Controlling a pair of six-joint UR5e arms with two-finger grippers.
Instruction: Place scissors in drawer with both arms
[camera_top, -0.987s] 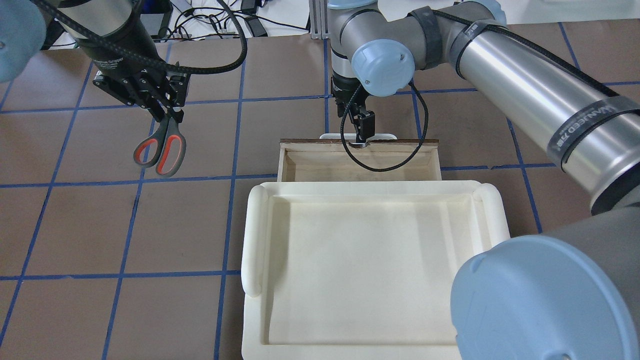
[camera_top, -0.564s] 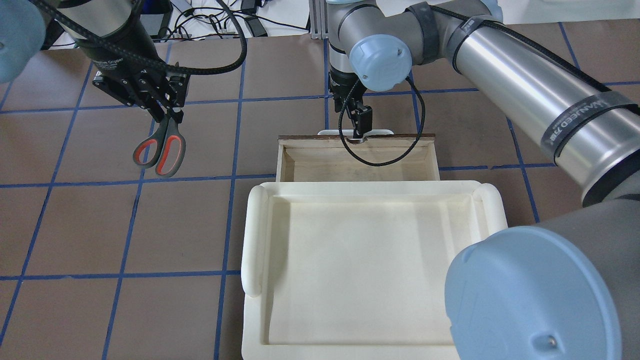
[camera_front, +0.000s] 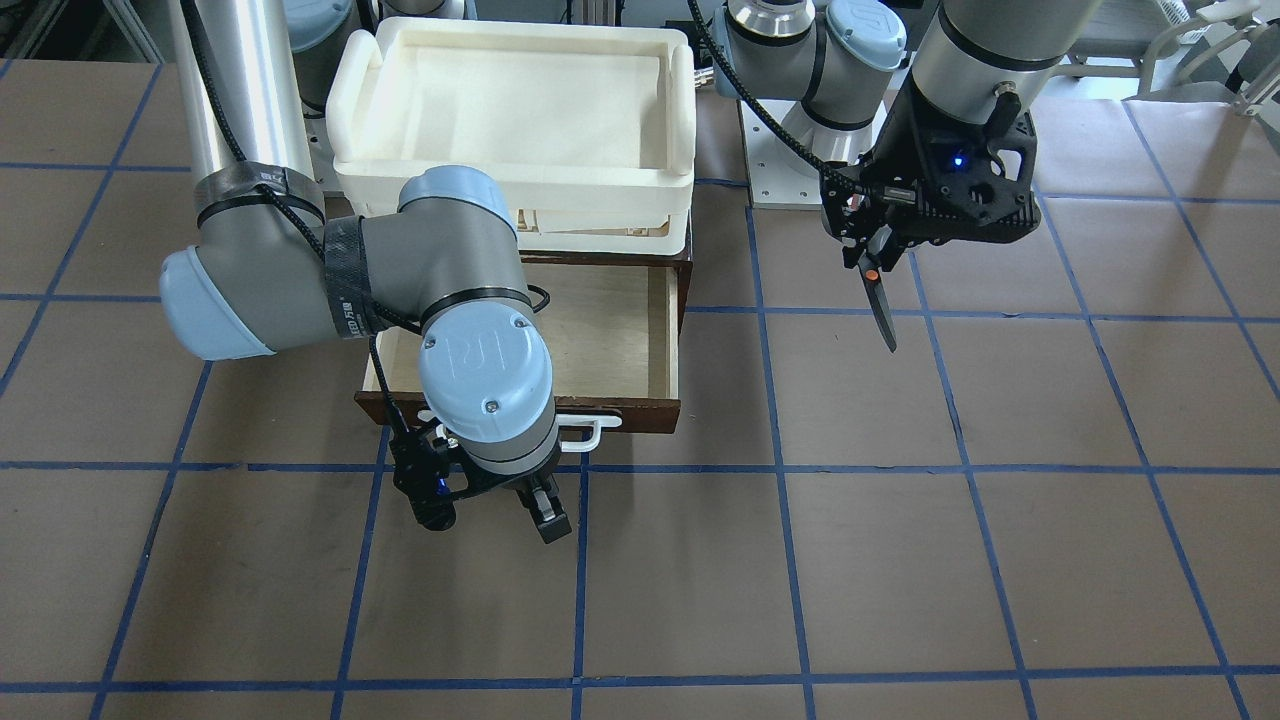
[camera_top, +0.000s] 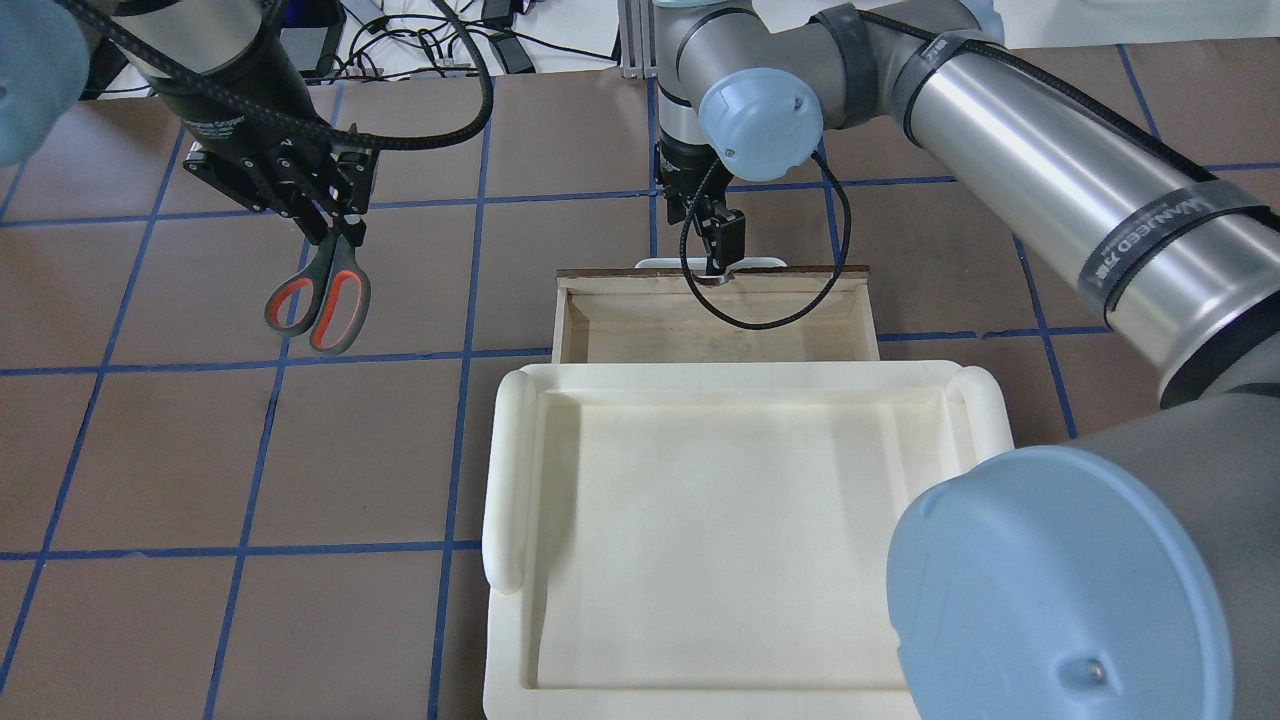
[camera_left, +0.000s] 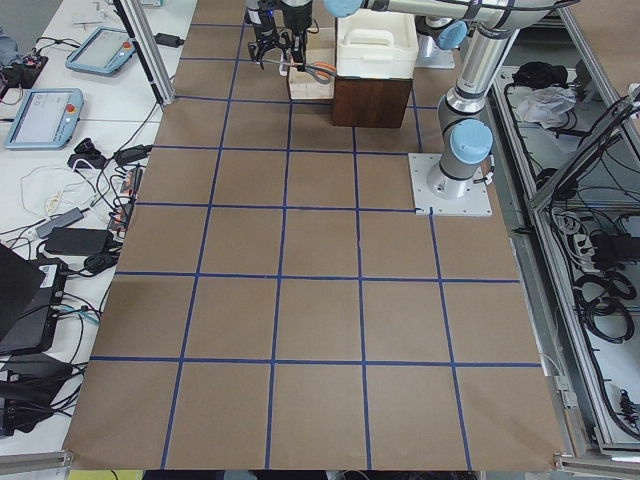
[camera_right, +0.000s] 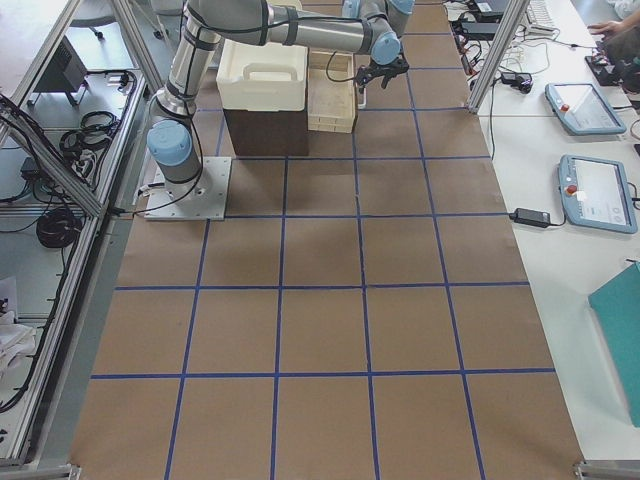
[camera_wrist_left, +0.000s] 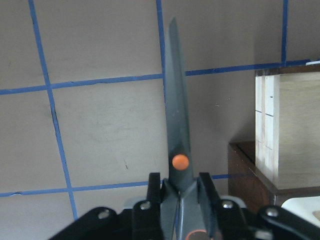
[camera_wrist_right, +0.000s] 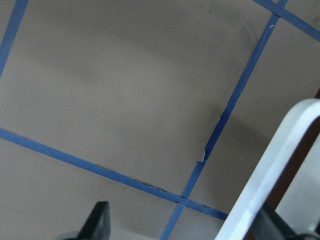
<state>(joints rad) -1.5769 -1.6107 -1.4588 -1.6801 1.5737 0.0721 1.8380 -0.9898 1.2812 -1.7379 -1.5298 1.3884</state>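
Observation:
My left gripper (camera_top: 322, 218) is shut on the scissors (camera_top: 320, 298) and holds them in the air left of the drawer, handles toward me. In the front-facing view the blades (camera_front: 881, 305) point down from this gripper (camera_front: 868, 252). The left wrist view shows the closed blades (camera_wrist_left: 177, 110) and the orange pivot between the fingers (camera_wrist_left: 154, 192). The drawer (camera_top: 566, 320) is pulled open, its pale inside bare (camera_front: 600, 330). My right gripper (camera_top: 716, 250) is open at the white handle (camera_top: 765, 263). The right wrist view shows the handle (camera_wrist_right: 280, 165) beside its right finger (camera_wrist_right: 270, 225).
A cream-white tray (camera_top: 505, 480) sits on the dark cabinet above the drawer (camera_front: 520, 185). The brown table with blue tape lines (camera_top: 350, 450) lies around it. My right arm's elbow (camera_front: 480, 360) hangs out to the right of the drawer.
The right arm drew back away from me and the drawer front slid a little further out. The left gripper and scissors have barely moved.

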